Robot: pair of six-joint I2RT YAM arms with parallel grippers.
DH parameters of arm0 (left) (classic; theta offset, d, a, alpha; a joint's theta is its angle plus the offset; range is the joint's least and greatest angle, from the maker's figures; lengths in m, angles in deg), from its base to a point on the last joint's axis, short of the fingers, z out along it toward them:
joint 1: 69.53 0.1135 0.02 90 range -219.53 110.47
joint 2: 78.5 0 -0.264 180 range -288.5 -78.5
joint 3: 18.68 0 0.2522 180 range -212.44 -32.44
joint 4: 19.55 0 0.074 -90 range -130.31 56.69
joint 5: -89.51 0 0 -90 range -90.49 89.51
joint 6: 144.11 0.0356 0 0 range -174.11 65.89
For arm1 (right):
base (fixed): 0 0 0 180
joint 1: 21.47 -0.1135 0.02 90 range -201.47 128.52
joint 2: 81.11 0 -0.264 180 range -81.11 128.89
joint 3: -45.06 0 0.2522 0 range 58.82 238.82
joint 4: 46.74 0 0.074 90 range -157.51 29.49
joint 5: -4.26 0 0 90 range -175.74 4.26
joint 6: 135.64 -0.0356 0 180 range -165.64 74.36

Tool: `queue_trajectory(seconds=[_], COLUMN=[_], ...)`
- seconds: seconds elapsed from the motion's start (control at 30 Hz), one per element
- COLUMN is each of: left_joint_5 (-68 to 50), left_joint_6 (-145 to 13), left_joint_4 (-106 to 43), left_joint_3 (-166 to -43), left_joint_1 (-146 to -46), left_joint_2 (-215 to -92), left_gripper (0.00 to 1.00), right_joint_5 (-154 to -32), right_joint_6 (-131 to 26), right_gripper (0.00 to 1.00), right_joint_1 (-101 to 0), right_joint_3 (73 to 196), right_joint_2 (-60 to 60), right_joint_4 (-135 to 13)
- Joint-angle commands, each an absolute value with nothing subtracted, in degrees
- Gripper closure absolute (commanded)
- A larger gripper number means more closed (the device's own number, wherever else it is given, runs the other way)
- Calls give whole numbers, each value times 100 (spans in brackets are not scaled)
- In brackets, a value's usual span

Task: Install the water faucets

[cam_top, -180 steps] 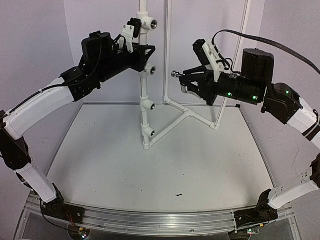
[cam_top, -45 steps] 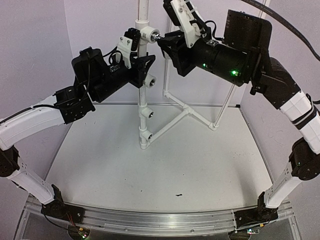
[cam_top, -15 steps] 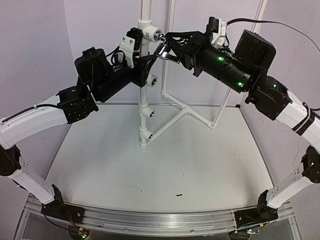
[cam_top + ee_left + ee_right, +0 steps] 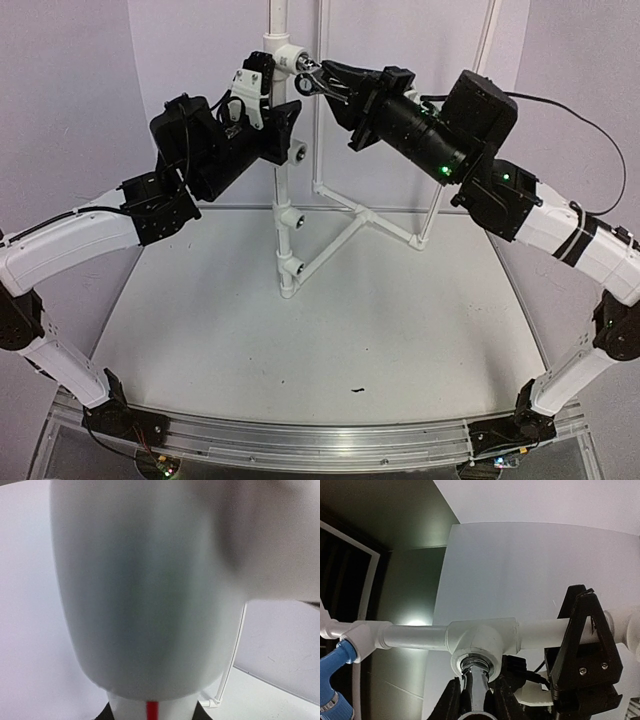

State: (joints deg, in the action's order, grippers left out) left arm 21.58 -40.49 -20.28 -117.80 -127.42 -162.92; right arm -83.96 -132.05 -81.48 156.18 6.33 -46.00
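A chrome water faucet [image 4: 310, 79] is held in my right gripper [image 4: 319, 82], its threaded stub set in the mouth of the top tee fitting [image 4: 284, 54] of the upright white pipe [image 4: 279, 190]. In the right wrist view the faucet [image 4: 478, 687] sits between my right gripper's [image 4: 477, 702] fingers and enters the tee [image 4: 482, 642]. My left gripper [image 4: 277, 122] is shut on the pipe just below that tee. The left wrist view is filled by the blurred white pipe fitting [image 4: 150, 595].
Three more tee fittings with dark openings sit lower on the pipe [image 4: 297, 150], [image 4: 291, 216], [image 4: 293, 266]. A white pipe frame [image 4: 360, 215] braces it from behind on the white table [image 4: 330, 340]. A blue fitting [image 4: 332, 675] shows at the left.
My right gripper carried the faucet from right of the pipe up to the top tee and has turned at the wrist. The pipe and my left gripper shifted slightly left.
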Motion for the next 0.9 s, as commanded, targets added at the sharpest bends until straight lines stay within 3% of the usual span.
queue_trajectory(seconds=[0.0,0.2,0.6,0.73,0.87], left_joint_5=[2265,2417,2717,2964,2928], left_joint_6=[-3163,-3249,-3928,-3903,-3990], left_joint_4=[-2926,-2847,-2838,-2926,-3075], left_joint_3=[-11379,-11215,-11037,-11066,-11157], left_joint_1=[-12930,-12923,-12886,-12886,-12886], left_joint_2=[-16858,-16838,-16435,-16382,-16339], left_gripper=[100,100,100,100,100], right_joint_5=[-8095,-7868,-7240,-7424,-8592], right_joint_6=[-14420,-14085,-11549,-10013,-6680], right_gripper=[100,100,100,100,100], right_joint_1=[-8001,-8040,-8045,-8044,-8052], right_joint_3=[15763,15950,14540,14222,15496], right_joint_2=[986,823,-596,-1006,-691], right_joint_4=[-3455,-3774,-4287,-4571,-6231])
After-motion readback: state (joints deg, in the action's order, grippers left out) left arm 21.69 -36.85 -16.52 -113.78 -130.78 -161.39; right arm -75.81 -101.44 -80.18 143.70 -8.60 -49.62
